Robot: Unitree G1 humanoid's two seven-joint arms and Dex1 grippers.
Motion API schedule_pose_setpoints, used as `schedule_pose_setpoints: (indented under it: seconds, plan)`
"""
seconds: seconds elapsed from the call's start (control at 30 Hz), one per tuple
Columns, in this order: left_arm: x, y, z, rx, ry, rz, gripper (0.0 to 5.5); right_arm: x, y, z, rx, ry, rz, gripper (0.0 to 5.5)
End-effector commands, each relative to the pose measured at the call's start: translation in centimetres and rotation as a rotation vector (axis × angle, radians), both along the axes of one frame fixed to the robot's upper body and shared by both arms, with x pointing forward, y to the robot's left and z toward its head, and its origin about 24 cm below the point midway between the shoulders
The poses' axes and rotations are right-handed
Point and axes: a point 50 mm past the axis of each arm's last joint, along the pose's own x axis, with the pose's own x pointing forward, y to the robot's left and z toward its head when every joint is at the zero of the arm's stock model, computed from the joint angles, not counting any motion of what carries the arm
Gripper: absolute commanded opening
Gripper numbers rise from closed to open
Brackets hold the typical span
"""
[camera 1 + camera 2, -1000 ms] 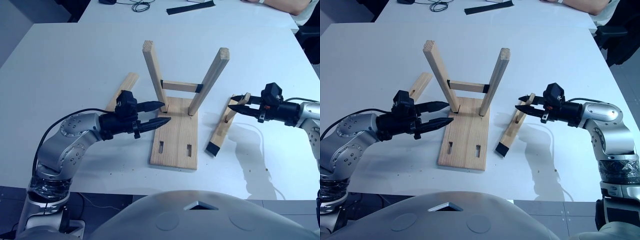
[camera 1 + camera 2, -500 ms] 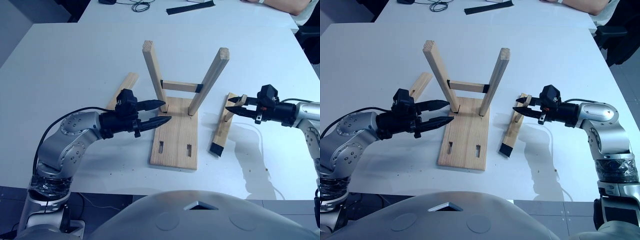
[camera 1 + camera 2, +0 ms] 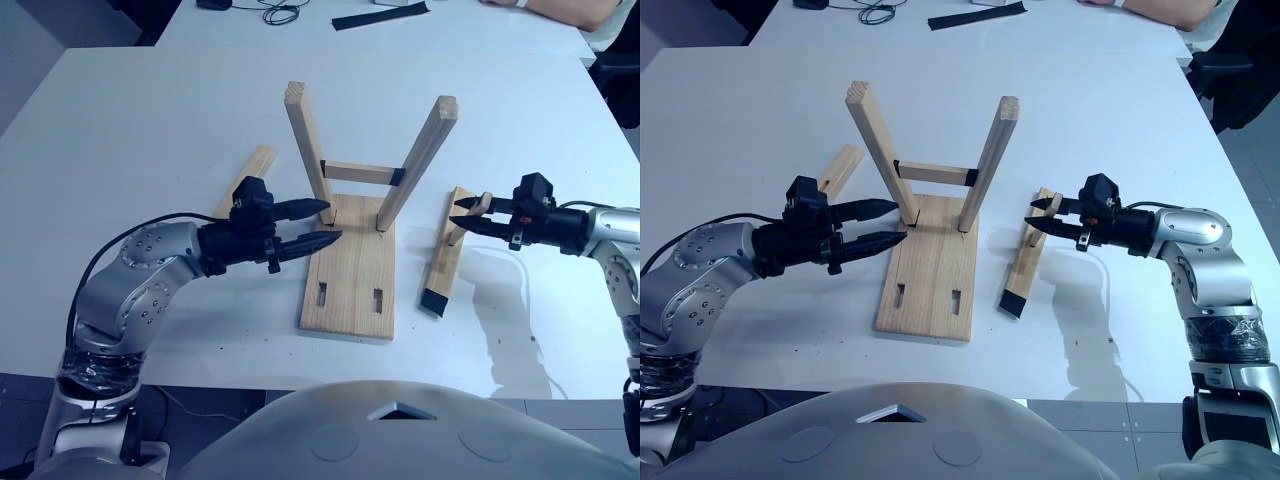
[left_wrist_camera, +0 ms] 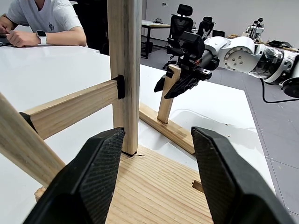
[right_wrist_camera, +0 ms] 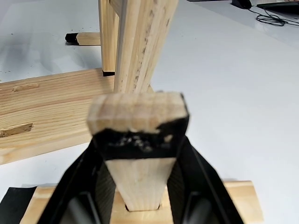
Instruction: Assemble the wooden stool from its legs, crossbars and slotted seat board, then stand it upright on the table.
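- Wooden seat board [image 3: 350, 285] lies flat in the middle of the tabletop [image 3: 150, 110], underside up by the look of it
- Two standing legs [image 3: 308, 150] are planted at its far end, leaning apart a little and tied together by a crossbar [image 3: 358, 173]; that half of the stool looks done to me
- The two near slots [image 3: 323, 292] have nothing in them, so the second pair of legs is not yet fitted
- Just right of the board a loose leg [image 3: 432, 265] lies on the tabletop, dark-tipped end nearest me, with a short crossbar stub [image 4: 164, 109] sticking up from near its middle
- The right tool [image 3: 468, 212] is clamped on that stub, a finger pressed to either side of the wood near its top
- Off the board's far left corner a spare leg [image 3: 252, 168] lies flat on the tabletop, with nothing touching it
- The left tool [image 3: 334, 220] hovers over the board's left edge, just beside the foot of the left standing leg, its fingers spread wide and holding nothing
- My reckoning is that the job is roughly half done: the spare leg has to be joined to the stub piece, that pair pressed into the near slots, and then the whole stool turned over onto its feet
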Motion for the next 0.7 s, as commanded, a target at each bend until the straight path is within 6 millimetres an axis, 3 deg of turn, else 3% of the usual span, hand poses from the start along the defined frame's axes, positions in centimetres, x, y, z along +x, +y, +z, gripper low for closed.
schedule_pose_setpoints:
  seconds: [0.03, 0.17, 0.33, 0.67, 0.7]
  plan:
    - [0.2, -0.2, 0.1, 0.008, 0.007, -0.025, 2.65, -2.2, -1.0, -5.7, -0.089, 0.243, -0.032, 1.31]
    - [0.2, -0.2, 0.2, 0.010, 0.008, -0.032, 2.65, -2.5, -1.3, -6.4, -0.097, 0.257, -0.030, 1.31]
    - [0.2, 0.0, 0.2, 0.008, 0.006, -0.024, 2.65, -2.3, -1.8, -5.7, -0.096, 0.244, -0.028, 1.31]
    - [0.6, -0.1, 0.4, 0.002, -0.001, -0.027, 2.65, -1.4, -0.6, -5.3, -0.106, 0.183, -0.031, 1.31]
    - [0.7, -0.1, 0.4, 0.002, -0.001, -0.028, 2.65, -1.2, -0.4, -5.5, -0.109, 0.171, -0.041, 1.68]
